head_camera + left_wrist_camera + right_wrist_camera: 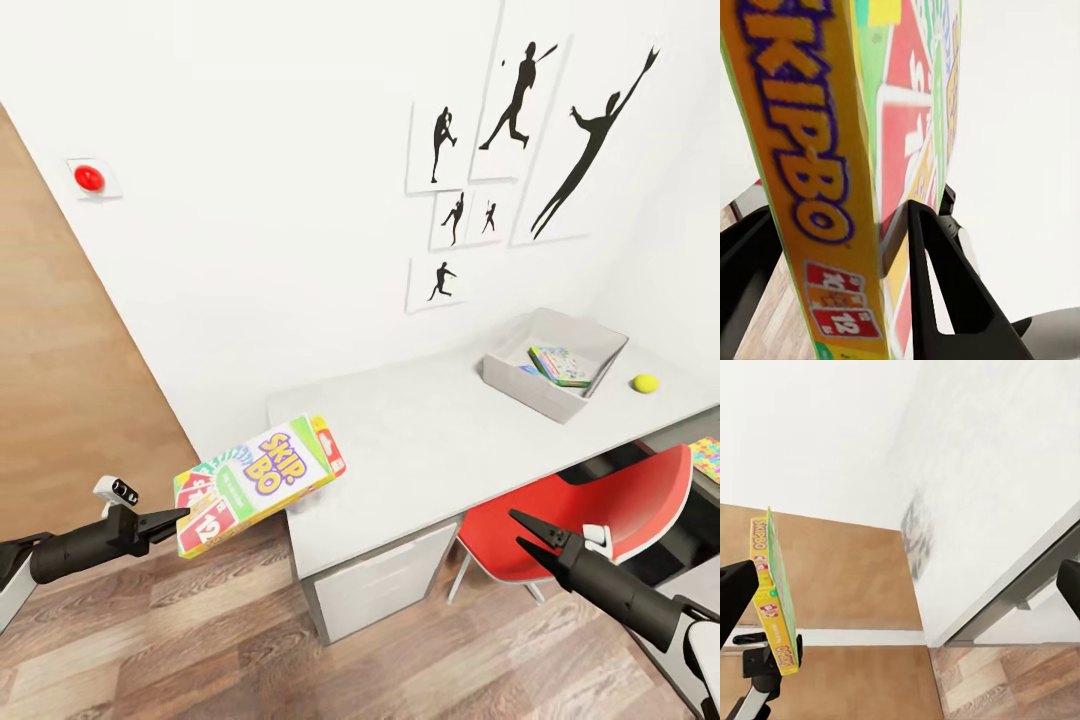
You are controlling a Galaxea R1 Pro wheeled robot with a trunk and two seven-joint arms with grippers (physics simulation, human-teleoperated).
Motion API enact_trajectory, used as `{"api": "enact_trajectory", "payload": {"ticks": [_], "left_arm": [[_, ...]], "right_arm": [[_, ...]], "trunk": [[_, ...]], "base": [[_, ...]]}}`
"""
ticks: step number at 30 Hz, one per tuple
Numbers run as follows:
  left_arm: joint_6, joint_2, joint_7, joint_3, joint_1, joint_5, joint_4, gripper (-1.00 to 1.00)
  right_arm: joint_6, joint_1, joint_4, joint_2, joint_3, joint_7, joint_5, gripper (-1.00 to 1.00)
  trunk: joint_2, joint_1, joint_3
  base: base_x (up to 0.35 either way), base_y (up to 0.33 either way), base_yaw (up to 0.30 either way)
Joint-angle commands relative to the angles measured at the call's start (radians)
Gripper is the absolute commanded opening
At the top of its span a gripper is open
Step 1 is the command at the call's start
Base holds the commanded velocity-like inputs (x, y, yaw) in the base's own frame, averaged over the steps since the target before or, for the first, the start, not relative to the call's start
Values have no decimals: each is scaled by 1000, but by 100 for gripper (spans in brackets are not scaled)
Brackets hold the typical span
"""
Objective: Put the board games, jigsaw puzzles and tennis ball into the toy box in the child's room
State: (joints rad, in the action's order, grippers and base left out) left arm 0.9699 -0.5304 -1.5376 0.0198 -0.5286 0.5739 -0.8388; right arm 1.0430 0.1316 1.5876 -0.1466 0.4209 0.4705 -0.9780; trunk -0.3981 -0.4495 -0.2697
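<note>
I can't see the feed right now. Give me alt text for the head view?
The left gripper holds a Skip-Bo box out by the near corner of the white table. Farther along it, the grey toy box holds a game box, with the tennis ball beside it; the right gripper hangs open above a red chair.

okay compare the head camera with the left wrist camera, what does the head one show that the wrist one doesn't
Head view: the white table, the grey toy box with a colourful item inside, the tennis ball beside it, a red chair, silhouette pictures, and the right gripper, open and empty.

Left wrist view: a close look at the black fingers clamped on either face of the box, and its yellow edge lettering.

Both: the Skip-Bo box held in the left gripper, plus wood floor and white wall.
</note>
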Motion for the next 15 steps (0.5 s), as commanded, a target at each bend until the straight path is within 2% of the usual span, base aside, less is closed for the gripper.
{"api": "enact_trajectory", "payload": {"ticks": [1, 10, 13, 15], "left_arm": [[10, 0, -3, -1, -1, 1, 0, -100], [9, 0, -3, 1, -1, 2, 0, -100], [9, 0, -3, 0, -1, 2, 0, -100], [8, 0, -3, 0, -1, 1, 0, -100]], "right_arm": [[4, 1, 0, 0, 2, 9, 9, 100], [4, 0, 0, 1, 14, 17, 7, 100], [4, -1, 0, 1, 33, 47, 7, 100], [4, -2, 0, 1, 42, 91, 8, 100]], "trunk": [[-2, -1, -2], [-2, -1, -2], [-2, -1, -2], [-2, -1, -2]], "base": [[0, 0, 0], [0, 0, 0], [0, 0, 0], [0, 0, 0]]}}
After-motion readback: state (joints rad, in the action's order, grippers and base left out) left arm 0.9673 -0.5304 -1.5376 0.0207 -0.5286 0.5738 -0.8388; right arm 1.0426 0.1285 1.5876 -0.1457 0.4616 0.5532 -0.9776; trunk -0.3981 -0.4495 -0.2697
